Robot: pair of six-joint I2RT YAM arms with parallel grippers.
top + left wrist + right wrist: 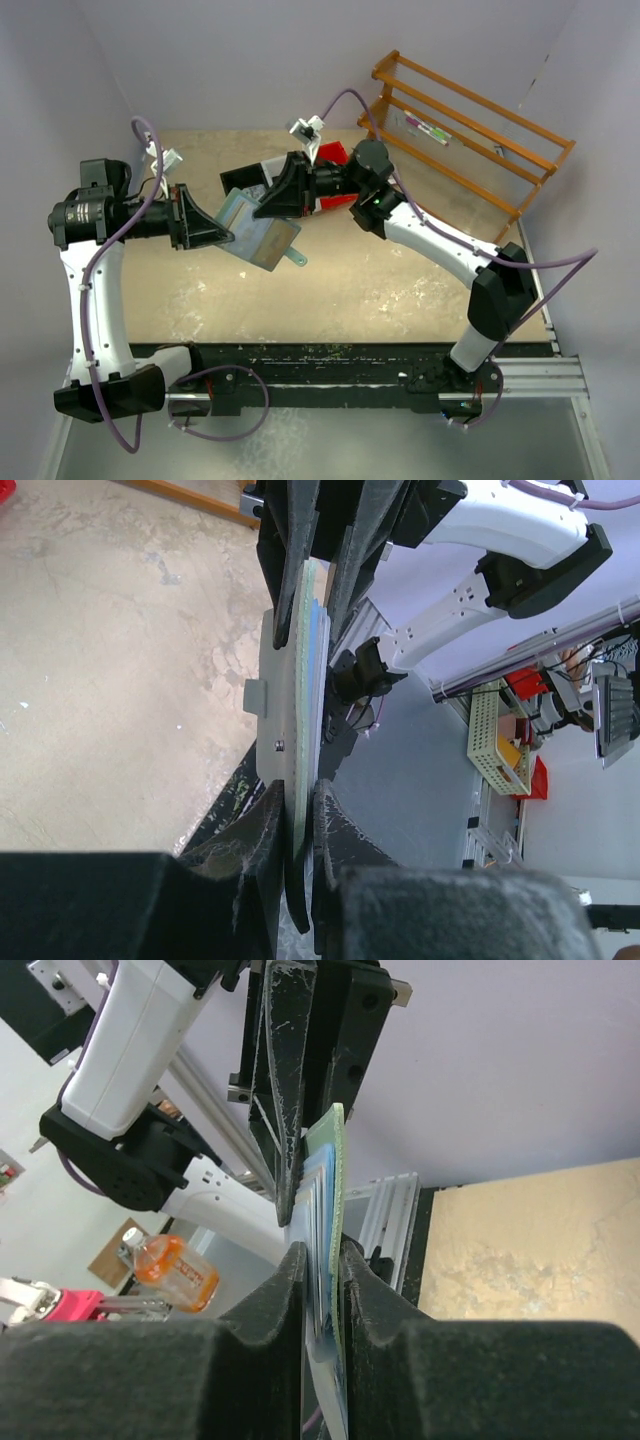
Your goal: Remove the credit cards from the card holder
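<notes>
The mint-green card holder (pixel 258 232) hangs in the air over the table, held from both sides. My left gripper (pixel 225 235) is shut on its left edge; in the left wrist view the jaws (pixel 298 820) pinch the green cover (pixel 290 700) edge-on. My right gripper (pixel 268 205) is shut on the opposite edge, its pads (pixel 322 1270) clamping the cover (pixel 337 1160) together with the pale pocket pages. The snap tab (pixel 298 258) sticks out at the lower right. The credit cards cannot be told apart from the edge-on pages.
A wooden rack (pixel 470 130) stands at the back right. A red bin (pixel 330 155) and a dark bin (pixel 250 178) sit at the back, behind the right gripper. The table's black front rail (pixel 330 365) runs between the arm bases.
</notes>
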